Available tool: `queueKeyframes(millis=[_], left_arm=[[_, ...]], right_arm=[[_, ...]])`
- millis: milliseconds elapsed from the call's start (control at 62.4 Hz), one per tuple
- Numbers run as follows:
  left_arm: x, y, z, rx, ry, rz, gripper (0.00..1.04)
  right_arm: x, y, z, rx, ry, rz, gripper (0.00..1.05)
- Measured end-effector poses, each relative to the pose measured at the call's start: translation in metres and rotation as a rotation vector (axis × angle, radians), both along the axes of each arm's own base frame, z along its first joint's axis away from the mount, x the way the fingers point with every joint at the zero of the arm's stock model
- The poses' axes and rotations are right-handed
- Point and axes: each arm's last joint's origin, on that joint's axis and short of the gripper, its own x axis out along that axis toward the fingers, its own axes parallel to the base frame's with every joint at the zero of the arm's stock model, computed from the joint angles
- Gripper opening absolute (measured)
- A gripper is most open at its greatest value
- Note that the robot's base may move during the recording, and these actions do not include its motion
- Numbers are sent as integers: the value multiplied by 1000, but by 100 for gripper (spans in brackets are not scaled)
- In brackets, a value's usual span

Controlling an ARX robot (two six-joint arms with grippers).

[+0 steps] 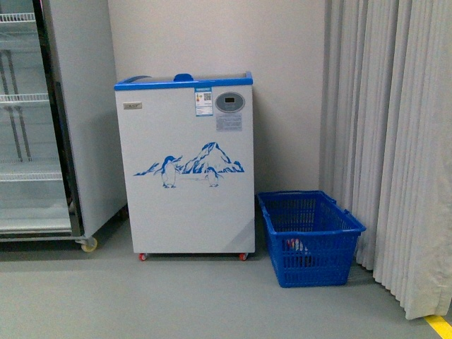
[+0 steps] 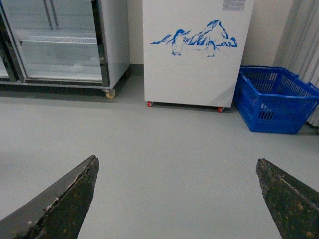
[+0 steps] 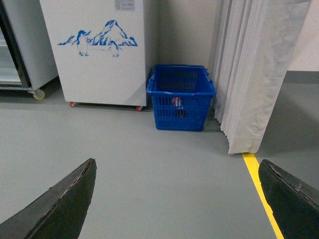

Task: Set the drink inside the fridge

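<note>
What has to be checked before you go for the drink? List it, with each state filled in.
1. Left gripper open and empty: ok.
2. Right gripper open and empty: ok.
3. Drink located: something red and white shows through the mesh of the blue basket, but it is too small to confirm as the bottle: cannot tell.
4. Grey floor between the grippers and the basket free of obstacles: ok.
5. Fridge ready to receive: its lids are seen only edge-on from the front, so open or closed: cannot tell.
</note>
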Motion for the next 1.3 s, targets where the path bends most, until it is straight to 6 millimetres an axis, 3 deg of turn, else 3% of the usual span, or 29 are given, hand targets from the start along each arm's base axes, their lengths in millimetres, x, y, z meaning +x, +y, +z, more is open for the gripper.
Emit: queueKeyframes(millis=[1299], left_arm=[[0,0,0,0,0,-1,97]], right_arm=[[0,0,0,0,0,0,97]])
